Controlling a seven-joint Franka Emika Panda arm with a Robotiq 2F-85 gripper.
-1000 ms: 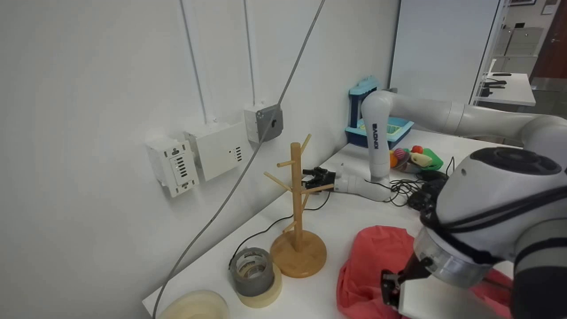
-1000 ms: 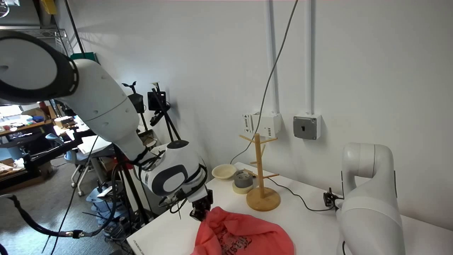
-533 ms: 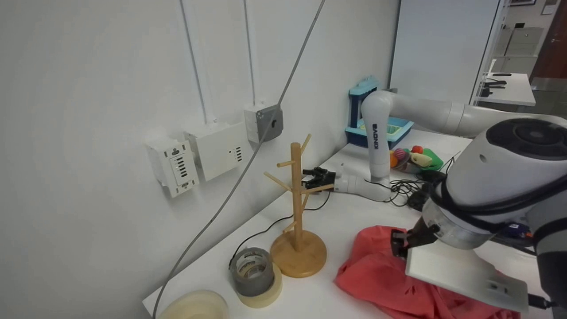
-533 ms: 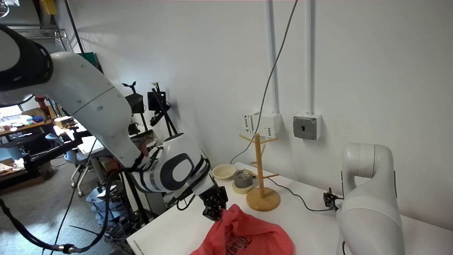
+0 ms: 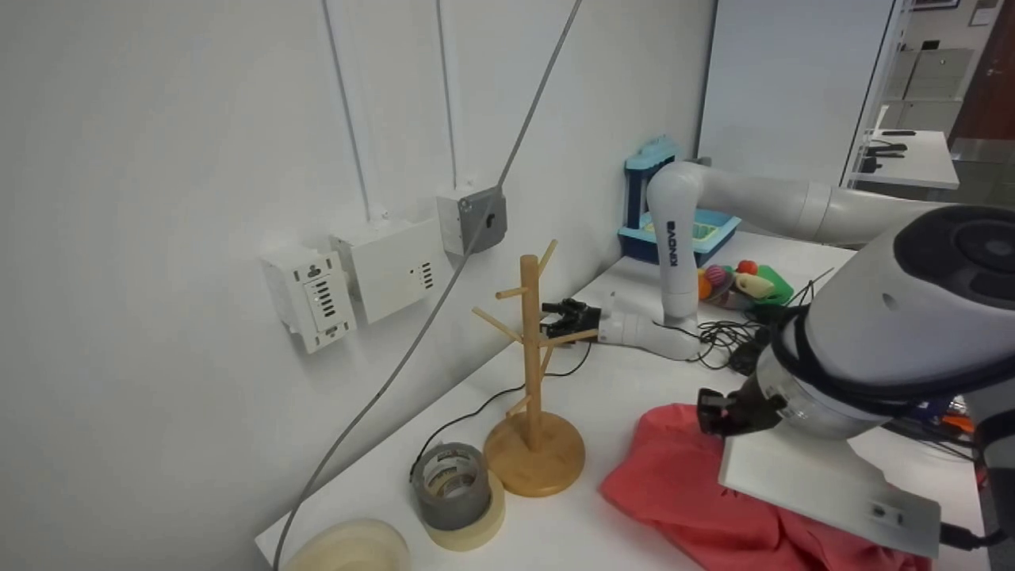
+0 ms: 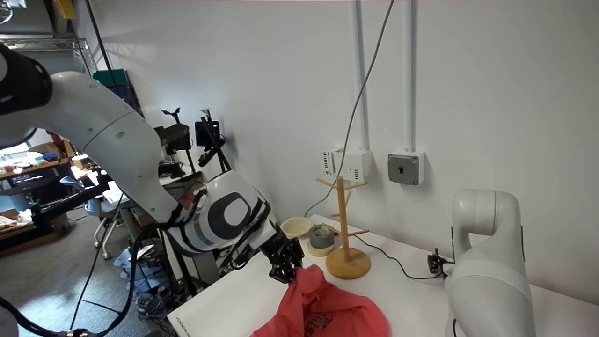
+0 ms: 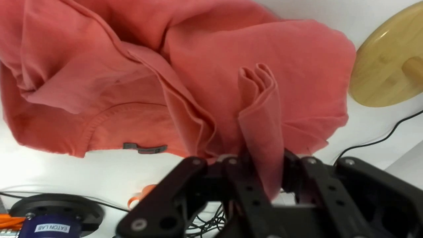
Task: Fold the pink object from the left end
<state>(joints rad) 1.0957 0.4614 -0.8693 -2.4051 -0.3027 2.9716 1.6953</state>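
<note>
Right there, Robotiq gripper (image 7: 264, 162) pinching a fold of coral T-shirt (image 7: 198, 76), wooden mug tree (image 5: 534, 381) just beside, nearer the table (image 6: 224, 304) edge along the wall (image 6: 281, 93).

A salmon-pink T-shirt (image 7: 198, 66) with dark printed lettering (image 6: 317, 323) lies rumpled on a white table (image 6: 229, 306), its ribbed neckline (image 7: 99, 120) and small dark neck label (image 7: 145, 148) in sight, loose folds crossing its middle, and one pleated portion raised in a narrow bunch above the cloth beneath.
</note>
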